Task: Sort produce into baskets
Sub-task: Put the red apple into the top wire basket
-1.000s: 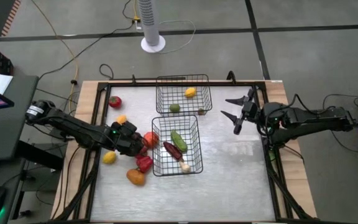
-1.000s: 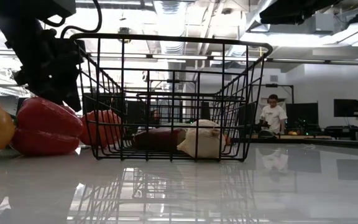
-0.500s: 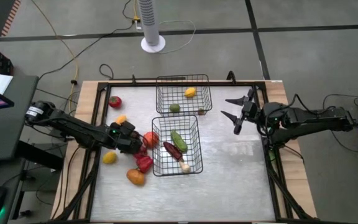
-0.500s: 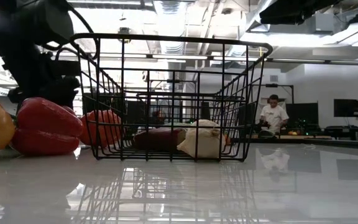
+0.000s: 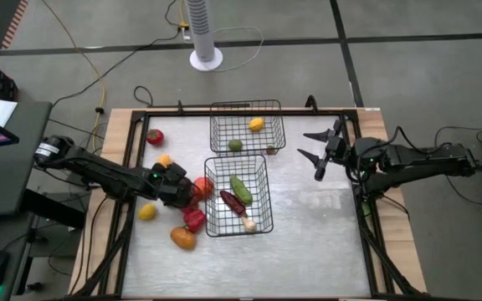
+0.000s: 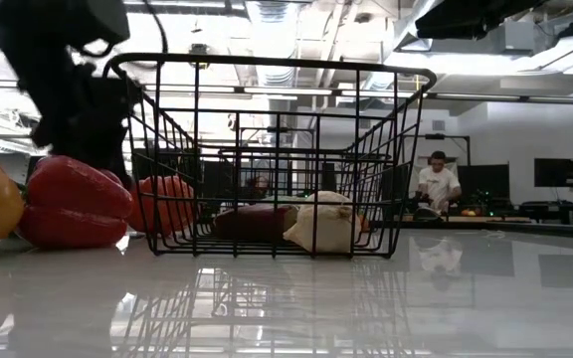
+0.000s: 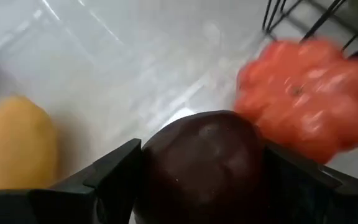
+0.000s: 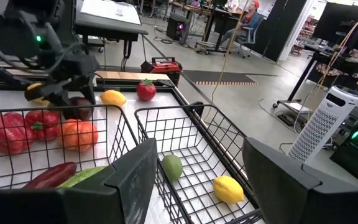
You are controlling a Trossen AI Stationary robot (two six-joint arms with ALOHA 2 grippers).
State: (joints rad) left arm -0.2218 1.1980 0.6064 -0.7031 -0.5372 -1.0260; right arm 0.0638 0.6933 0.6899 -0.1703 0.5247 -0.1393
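My left gripper (image 5: 182, 194) stands over the loose produce left of the near basket (image 5: 262, 167), shut on a dark maroon round piece (image 7: 204, 165). An orange ribbed piece (image 7: 306, 93) and a yellow piece (image 7: 14, 149) lie on the table close by. In the near basket lie a green piece (image 5: 240, 187), a dark red long piece (image 5: 233, 201) and a whitish piece (image 5: 249, 224). The far basket (image 5: 216, 125) holds a yellow piece (image 5: 257, 124) and a green one (image 5: 235, 145). My right gripper (image 5: 312, 146) waits open and raised near the table's right edge. My left gripper has the maroon piece's two opposite sides (image 7: 151, 168) between its two fingers, one finger (image 7: 114, 177) on each side. It comes slanting down from the table's left side. Whether the piece rests on the table or is lifted, I cannot tell.
More loose produce lies on the table's left part: a red piece (image 5: 154, 136), a small orange one (image 5: 164, 160), a red pepper (image 5: 193, 219) and an orange piece (image 5: 182, 238). The table's right half (image 5: 316, 226) is bare. A person shows in the room beyond (image 6: 436, 184).
My left gripper has swayed a little beside the near basket, toward the table's left edge and back. The loose pieces on the table and both baskets have kept their places.
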